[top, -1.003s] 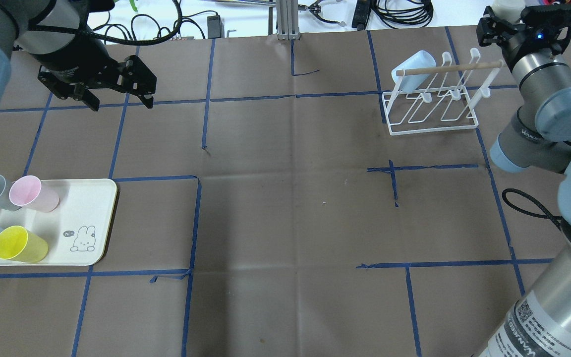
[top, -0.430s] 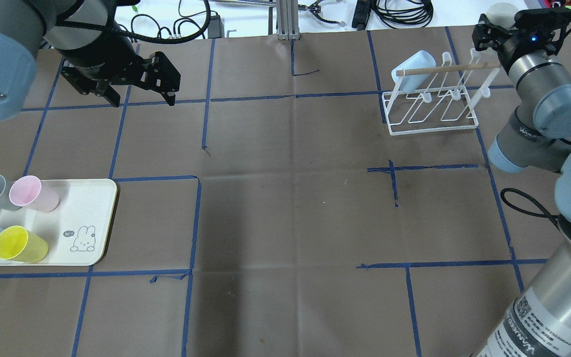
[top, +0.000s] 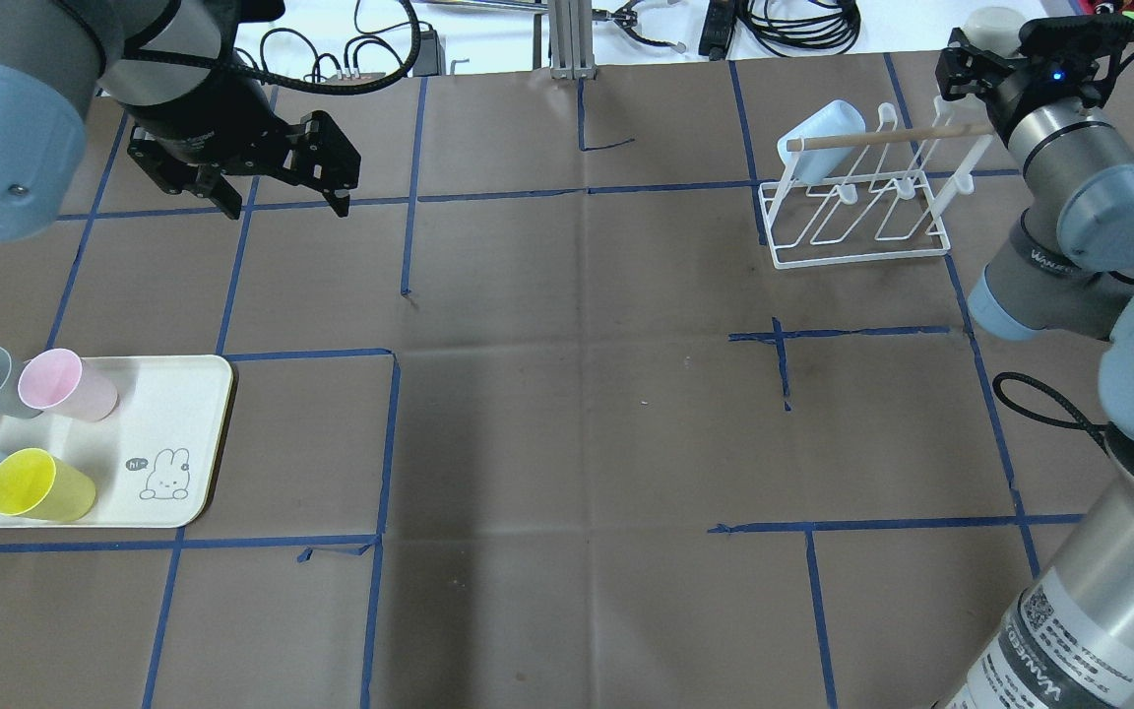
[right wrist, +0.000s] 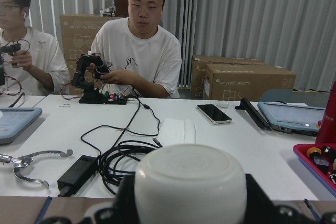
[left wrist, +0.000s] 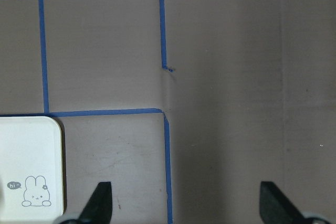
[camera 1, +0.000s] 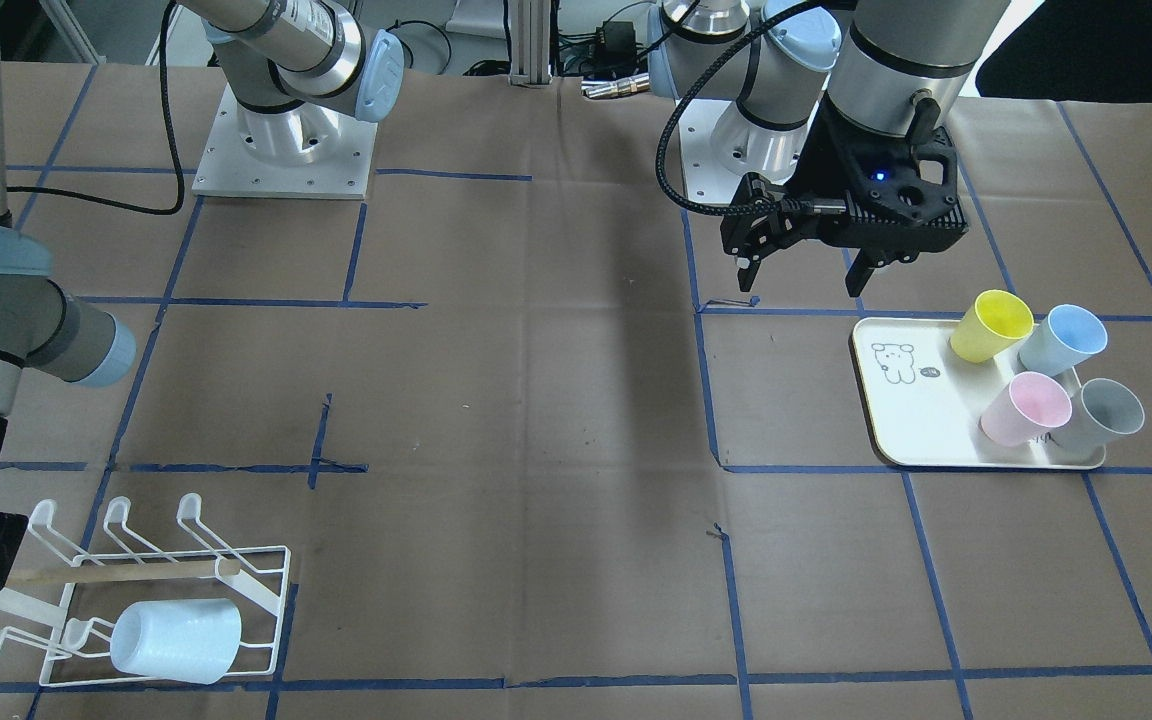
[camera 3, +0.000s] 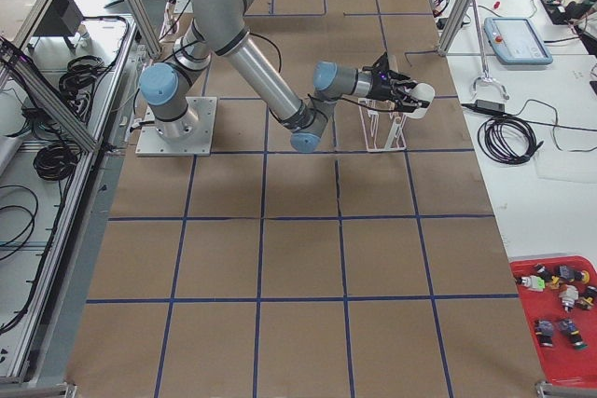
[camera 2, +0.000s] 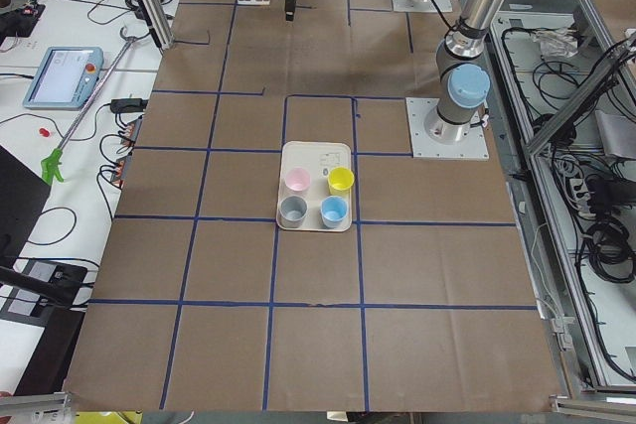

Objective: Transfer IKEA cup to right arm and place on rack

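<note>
With the cream plastic cup [right wrist: 190,182] pinched between the jaws of the black right gripper [top: 980,44] at 2 o'clock of the white wire rack [top: 862,258], and the black left gripper [top: 286,210] spread empty at 10 o'clock overhead, the light wooden dowel [top: 882,138] could be struck and the rack tipped by a misaligned descent.

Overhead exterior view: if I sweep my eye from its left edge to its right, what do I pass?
Cream tray with four cups → left tool, open → pale blue cup → the white wire rack it hangs on → right tool, gripping a white cup.
</note>
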### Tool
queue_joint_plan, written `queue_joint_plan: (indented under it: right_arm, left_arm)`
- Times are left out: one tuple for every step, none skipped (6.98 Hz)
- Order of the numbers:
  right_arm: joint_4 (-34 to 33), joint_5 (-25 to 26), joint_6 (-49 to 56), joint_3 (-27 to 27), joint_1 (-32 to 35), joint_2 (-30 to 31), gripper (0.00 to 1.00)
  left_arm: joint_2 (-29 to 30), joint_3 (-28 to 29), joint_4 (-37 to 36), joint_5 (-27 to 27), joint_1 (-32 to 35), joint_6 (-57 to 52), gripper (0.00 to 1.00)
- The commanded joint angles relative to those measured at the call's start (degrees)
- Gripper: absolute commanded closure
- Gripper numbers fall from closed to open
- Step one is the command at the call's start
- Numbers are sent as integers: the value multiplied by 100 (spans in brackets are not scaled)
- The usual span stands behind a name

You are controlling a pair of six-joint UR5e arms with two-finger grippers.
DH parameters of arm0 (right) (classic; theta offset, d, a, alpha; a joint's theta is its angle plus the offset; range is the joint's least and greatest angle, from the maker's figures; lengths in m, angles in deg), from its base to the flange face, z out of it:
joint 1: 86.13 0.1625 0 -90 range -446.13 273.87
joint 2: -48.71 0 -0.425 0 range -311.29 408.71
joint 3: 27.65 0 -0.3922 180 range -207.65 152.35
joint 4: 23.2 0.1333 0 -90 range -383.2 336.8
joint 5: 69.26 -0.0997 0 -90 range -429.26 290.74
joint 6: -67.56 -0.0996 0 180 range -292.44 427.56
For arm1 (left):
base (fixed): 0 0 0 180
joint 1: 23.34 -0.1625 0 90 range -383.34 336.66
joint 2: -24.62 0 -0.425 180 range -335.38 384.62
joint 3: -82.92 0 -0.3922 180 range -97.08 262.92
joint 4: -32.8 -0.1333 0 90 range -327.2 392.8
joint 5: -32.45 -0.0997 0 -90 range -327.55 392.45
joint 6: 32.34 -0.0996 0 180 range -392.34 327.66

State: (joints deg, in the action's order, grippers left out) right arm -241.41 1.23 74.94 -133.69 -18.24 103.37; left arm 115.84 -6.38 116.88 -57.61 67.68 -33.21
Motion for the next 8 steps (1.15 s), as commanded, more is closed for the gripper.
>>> queue_joint_plan:
  right_arm:
    - [-10,-10,0,22,22,-121,79]
    - [-11,-10,-8,31,31,-131,79]
    - [-2,-27,-9,22,31,-139,79]
    - [-2,-27,-9,-4,39,-148,79]
    - [-10,-36,-9,-30,40,-192,79]
    - [-19,-45,-17,-92,48,-288,79]
    - [-11,-45,-17,-101,48,-289,77]
    - [-11,-36,-26,-84,48,-289,57]
  left_arm:
    - [115,53,223,-117,-14,-1,0]
    - [124,27,223,-117,-15,7,0]
    - [124,53,232,-108,-15,16,0]
    - [116,53,232,-82,-15,16,0]
    - [116,44,232,-64,-15,25,0]
    - [116,36,232,-56,-15,34,0]
    - [116,27,232,-47,-15,60,0]
    - [116,9,241,-47,-15,60,0]
